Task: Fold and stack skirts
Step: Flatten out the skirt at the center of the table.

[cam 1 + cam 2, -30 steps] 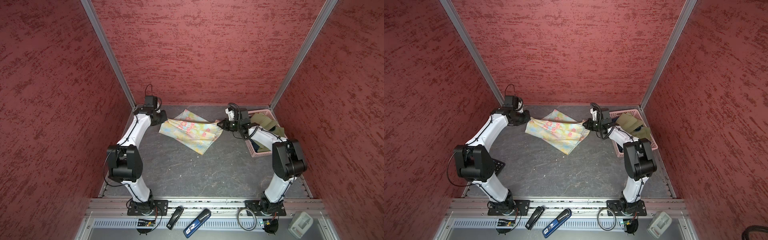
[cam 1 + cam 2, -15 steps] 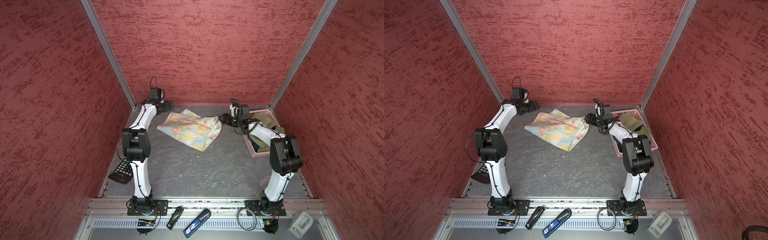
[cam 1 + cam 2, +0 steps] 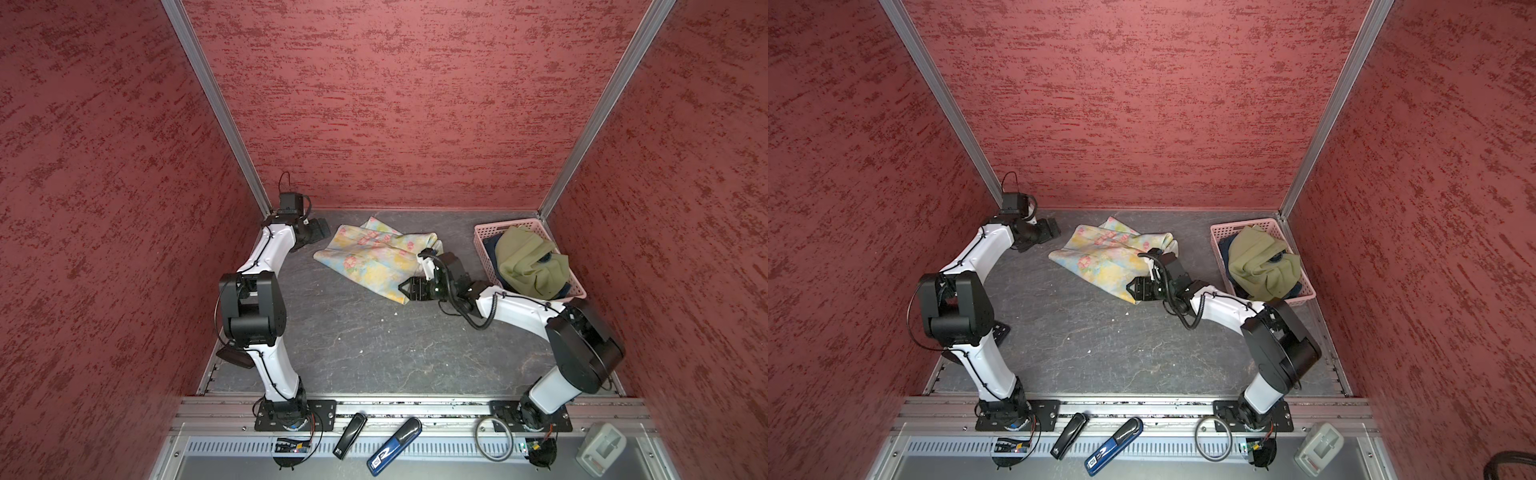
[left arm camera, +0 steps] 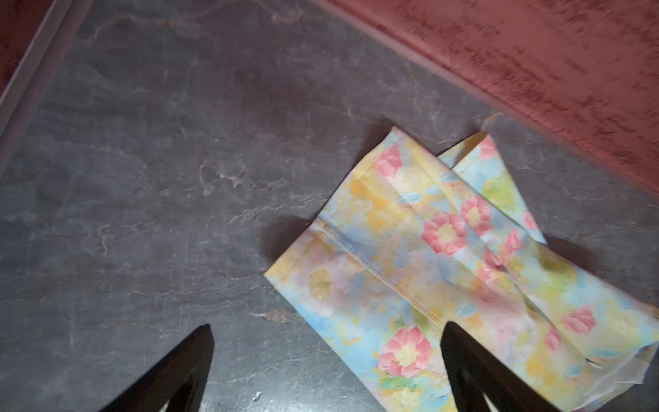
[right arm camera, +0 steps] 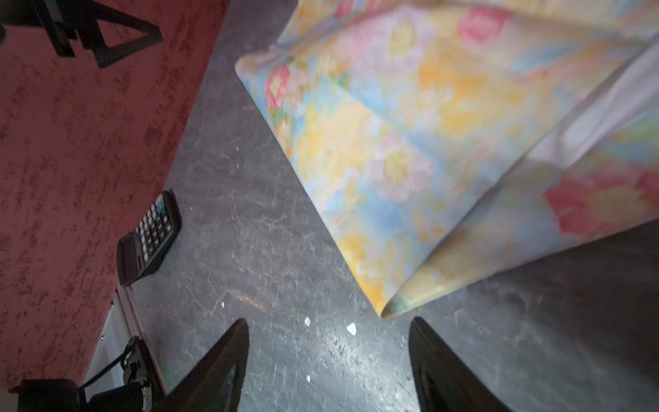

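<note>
Right gripper (image 3: 401, 287) nearer, beside floral skirt (image 3: 374, 259)

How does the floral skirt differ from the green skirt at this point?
The floral skirt lies spread on the table; the green skirt sits bunched in the pink basket. The floral skirt has pink flowers; the green skirt is plain. Both are creased cloth.

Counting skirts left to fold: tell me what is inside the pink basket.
The pink basket holds a crumpled olive-green skirt on top. Dark-blue cloth shows under it at the edges; most of that is covered, so anything else beneath cannot be seen.
</note>
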